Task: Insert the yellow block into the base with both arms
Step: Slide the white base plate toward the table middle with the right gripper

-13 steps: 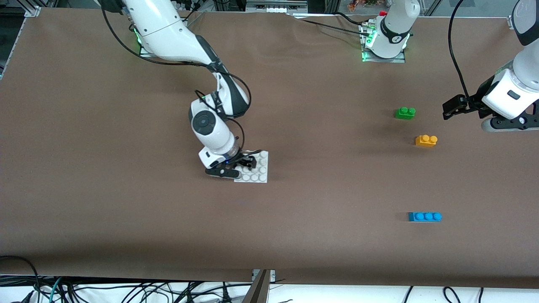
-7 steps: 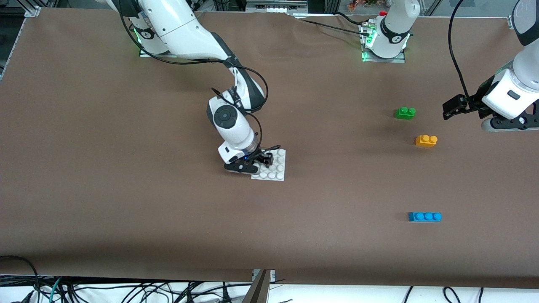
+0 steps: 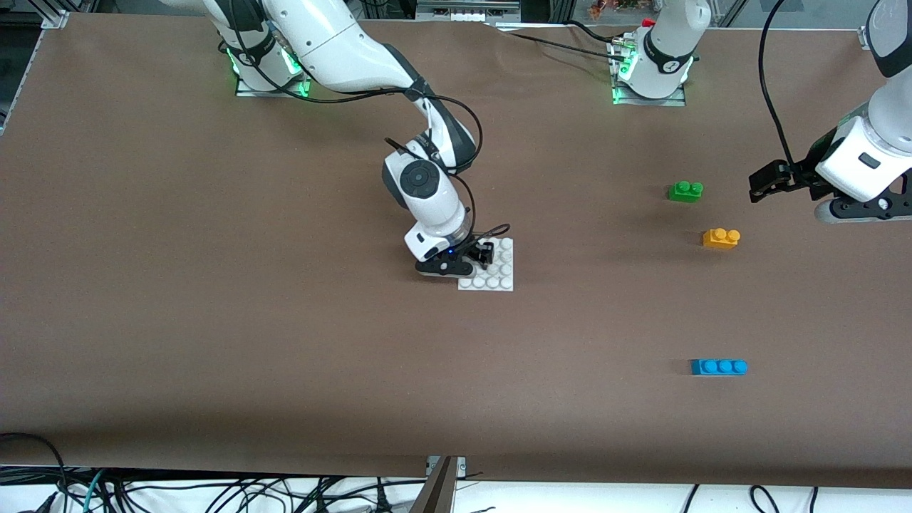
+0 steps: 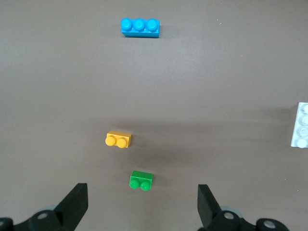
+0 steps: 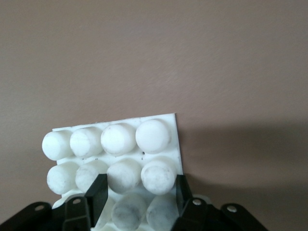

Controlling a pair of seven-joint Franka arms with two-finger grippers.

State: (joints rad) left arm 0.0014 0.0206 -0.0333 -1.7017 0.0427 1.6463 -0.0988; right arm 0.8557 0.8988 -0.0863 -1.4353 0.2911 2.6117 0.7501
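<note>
Gripping the base (image 3: pixel 491 269), the right pincer (image 3: pixel 479 255) sits low near the middle of the surface (image 3: pixel 214 285), its black fingers (image 5: pixel 98 195) closed in on the plate's studded edge at the side toward the right arm's end; in the right wrist view the two fingers stand narrowly apart with two of the white studs between them, and the plate shows tilted against the brown surface.

Left pincer (image 3: pixel 766 182) hangs in the air over the left arm's end of the surface, at about three o'clock from the green brick (image 3: pixel 685 191); this arm waits. Its fingers (image 4: pixel 74 204) are spread wide and hold nothing.

Yellow block (image 3: pixel 721 237) lies on the surface, apart from both pincers and well apart from the base, at roughly three o'clock from it in the front view. It lies just nearer the front camera than the green brick, at about five o'clock from it. Blue brick (image 3: pixel 719 366) lies nearer the front camera again, at six o'clock from the yellow block and well apart from it.
</note>
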